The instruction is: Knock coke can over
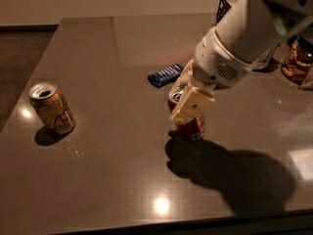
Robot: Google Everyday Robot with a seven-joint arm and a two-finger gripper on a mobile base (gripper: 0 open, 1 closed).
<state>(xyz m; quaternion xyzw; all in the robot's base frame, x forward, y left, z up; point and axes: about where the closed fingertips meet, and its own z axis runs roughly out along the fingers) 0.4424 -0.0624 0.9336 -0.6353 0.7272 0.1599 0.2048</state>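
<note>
The coke can (193, 127), light, stiff and slick, sits right of table centre against the gripper (186, 103), whose fingers are a few centimetres apart; pushing near its top should tip it.

The white arm (244, 38) slants down from the upper right, wrist tilted toward the coke can (191, 129) — its cream gripper (190, 102) sits against the can's top, across its near side.
</note>
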